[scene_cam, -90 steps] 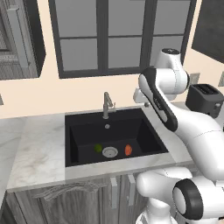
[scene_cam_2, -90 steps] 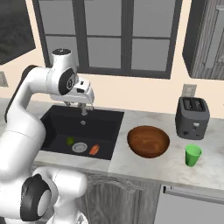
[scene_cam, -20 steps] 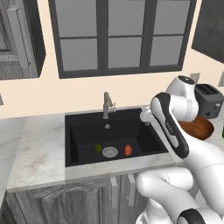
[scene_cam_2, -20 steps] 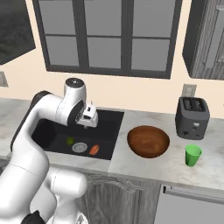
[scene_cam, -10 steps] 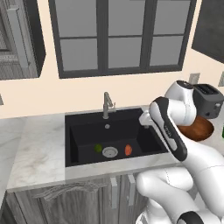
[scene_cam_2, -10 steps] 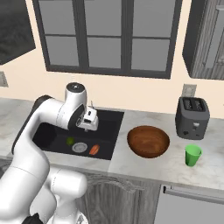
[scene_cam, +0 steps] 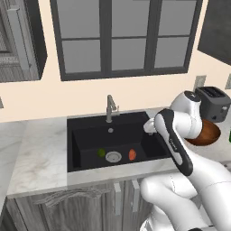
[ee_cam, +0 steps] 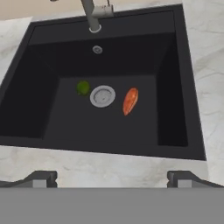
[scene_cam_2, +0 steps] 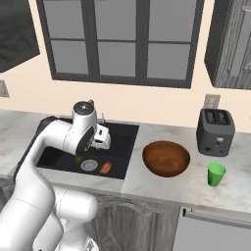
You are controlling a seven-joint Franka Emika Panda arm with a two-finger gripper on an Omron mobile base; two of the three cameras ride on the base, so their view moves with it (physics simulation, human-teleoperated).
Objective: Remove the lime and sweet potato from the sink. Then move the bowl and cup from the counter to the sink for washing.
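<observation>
The black sink (ee_cam: pixel 65 127) holds the yellow-green lime (ee_cam: pixel 82 87) left of the silver drain and the orange sweet potato (ee_cam: pixel 130 100) right of it. My gripper (ee_cam: pixel 111 179) hangs open above the sink's front rim with nothing between its fingertips (ee_cam: pixel 41 178). From the right base view, the gripper (scene_cam_2: pixel 104 138) sits over the basin, above the lime (scene_cam_2: pixel 78 159) and sweet potato (scene_cam_2: pixel 105 168). The brown wooden bowl (scene_cam_2: pixel 165 158) and the green cup (scene_cam_2: pixel 215 173) stand on the marbled counter (scene_cam_2: pixel 162 188) right of the sink.
A grey faucet (ee_cam: pixel 89 13) rises at the sink's back rim. A dark toaster (scene_cam_2: pixel 215 131) stands behind the cup, against the wall. A window runs above the sink. Bare counter (scene_cam: pixel 38 153) lies left of the basin.
The arm has sunk lower and drawn in over the sink. The gripper has stayed open. The lime, sweet potato, bowl and cup have not moved.
</observation>
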